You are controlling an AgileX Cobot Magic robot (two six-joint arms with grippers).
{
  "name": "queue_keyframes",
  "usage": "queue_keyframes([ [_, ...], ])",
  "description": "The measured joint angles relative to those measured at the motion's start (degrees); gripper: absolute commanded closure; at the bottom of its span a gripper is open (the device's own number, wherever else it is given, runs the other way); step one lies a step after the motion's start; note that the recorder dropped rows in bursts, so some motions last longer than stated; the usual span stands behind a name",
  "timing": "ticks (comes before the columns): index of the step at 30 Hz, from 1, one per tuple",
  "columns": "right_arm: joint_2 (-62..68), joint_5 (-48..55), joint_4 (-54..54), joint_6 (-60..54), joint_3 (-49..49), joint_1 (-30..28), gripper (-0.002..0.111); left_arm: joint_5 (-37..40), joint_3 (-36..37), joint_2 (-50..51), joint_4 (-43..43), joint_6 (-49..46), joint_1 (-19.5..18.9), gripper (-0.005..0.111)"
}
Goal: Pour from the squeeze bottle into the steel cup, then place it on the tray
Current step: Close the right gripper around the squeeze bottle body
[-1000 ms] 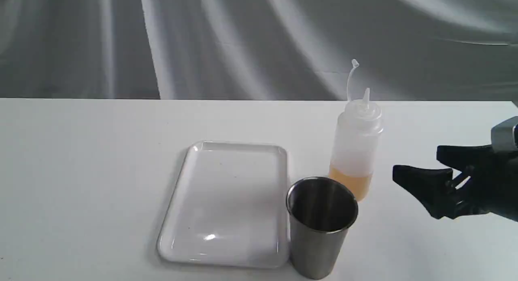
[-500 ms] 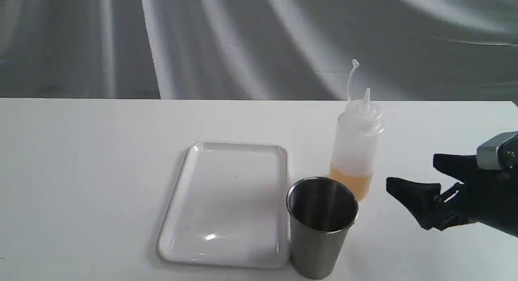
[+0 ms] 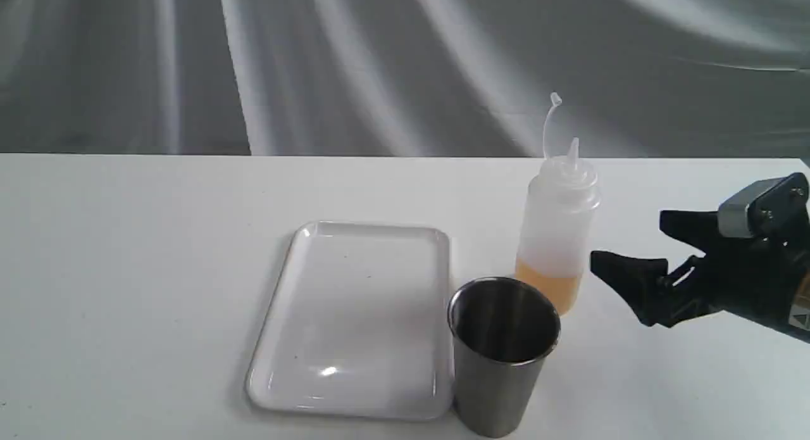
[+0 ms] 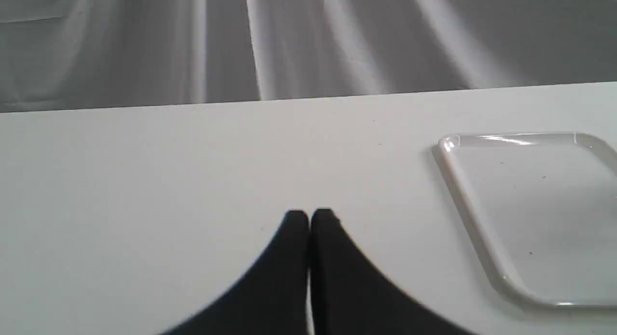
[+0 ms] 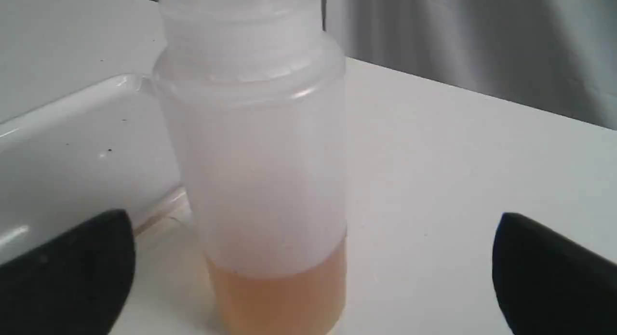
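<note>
Standing nearest in the exterior view, the steel cup (image 3: 503, 354) is upright on the white worktop (image 3: 126, 269), its dark mouth open to the camera. Just beside the cup, on its left in that view, lies the tray (image 3: 354, 320), flat and bare. Its near corner is so close to the cup's wall that I cannot tell whether they touch. Directly behind the cup and a little to its right stands the squeeze bottle (image 3: 557, 231), upright, with amber liquid filling only its lowest part and the cap strap curling up above the nozzle. Farther right of the cup, level with the bottle's lower half, the right end effector (image 3: 629, 238) hangs above the worktop with its jaws spread wide, gripping nothing. Its nearer finger is close to the bottle's side but apart from it. The left end effector (image 4: 308, 217) appears only in its own wrist view, fingers pressed together on nothing, over bare worktop, with the tray off to the right. Its place relative to the cup cannot be told.
</note>
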State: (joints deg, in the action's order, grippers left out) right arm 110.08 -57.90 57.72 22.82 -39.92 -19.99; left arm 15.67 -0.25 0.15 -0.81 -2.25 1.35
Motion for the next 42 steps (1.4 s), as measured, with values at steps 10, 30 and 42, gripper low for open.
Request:
queue_keyframes([
  [10,6.2,4.0,1.1,-2.1,-5.5,4.5,0.003,0.0,0.0,0.0,0.0,0.0,0.0,0.107],
  [30,13.8,4.3,-0.6,-4.7,-15.2,8.1,0.003,0.0,0.0,0.0,0.0,0.0,0.0,0.107],
  [42,18.2,2.4,-3.5,-4.7,-20.5,10.9,0.003,0.0,0.0,0.0,0.0,0.0,0.0,0.107],
])
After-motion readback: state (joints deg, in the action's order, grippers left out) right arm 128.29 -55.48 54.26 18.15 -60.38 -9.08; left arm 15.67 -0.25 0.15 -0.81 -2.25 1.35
